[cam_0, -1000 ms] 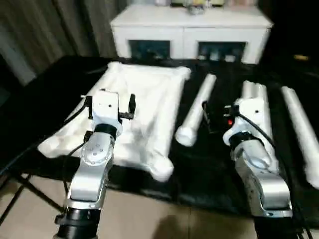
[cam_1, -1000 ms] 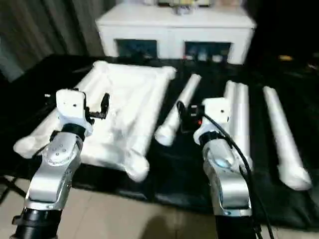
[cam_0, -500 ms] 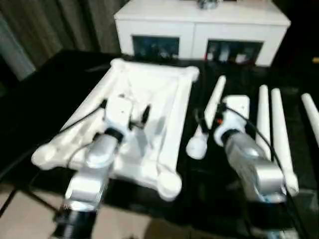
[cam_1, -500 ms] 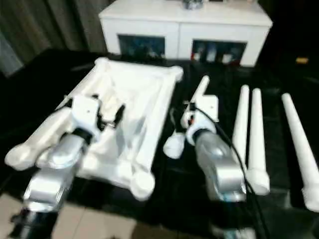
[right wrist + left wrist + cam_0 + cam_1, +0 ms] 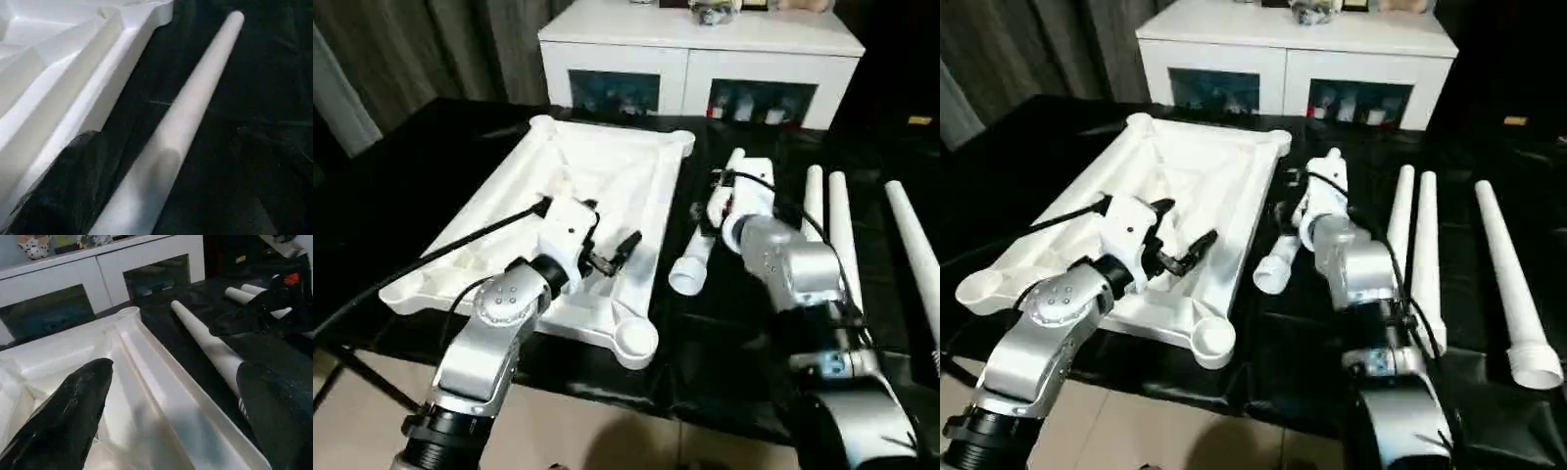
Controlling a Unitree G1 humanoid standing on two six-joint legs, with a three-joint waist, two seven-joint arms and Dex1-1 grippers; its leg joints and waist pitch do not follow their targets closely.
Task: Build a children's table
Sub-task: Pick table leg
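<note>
Right gripper (image 5: 161, 196) stands wide open directly over the nearest table leg (image 5: 705, 233), its fingers (image 5: 58, 191) straddling the tube without closing on it; the leg lies on the black-covered work surface (image 5: 431, 166) just beside the right rim of the upturned tabletop (image 5: 597, 186), wide end toward the robot. Left gripper (image 5: 612, 235) is likewise wide open and empty, hovering over the tabletop's ribbed underside near its right rim. Three further legs (image 5: 832, 235) lie parallel, farther right. Risks, as judged: the tube is smooth and round — an off-centre closure could roll it against the tabletop rim or squeeze it out of the jaws; a grasp far from mid-length would let it droop on lifting. The near corner socket (image 5: 634, 341) sits close to the surface's front edge, so any nudge could push the tabletop toward overhang. Open room exists between the leg and the other three; the white cabinet (image 5: 700, 59) bounds the far side.
</note>
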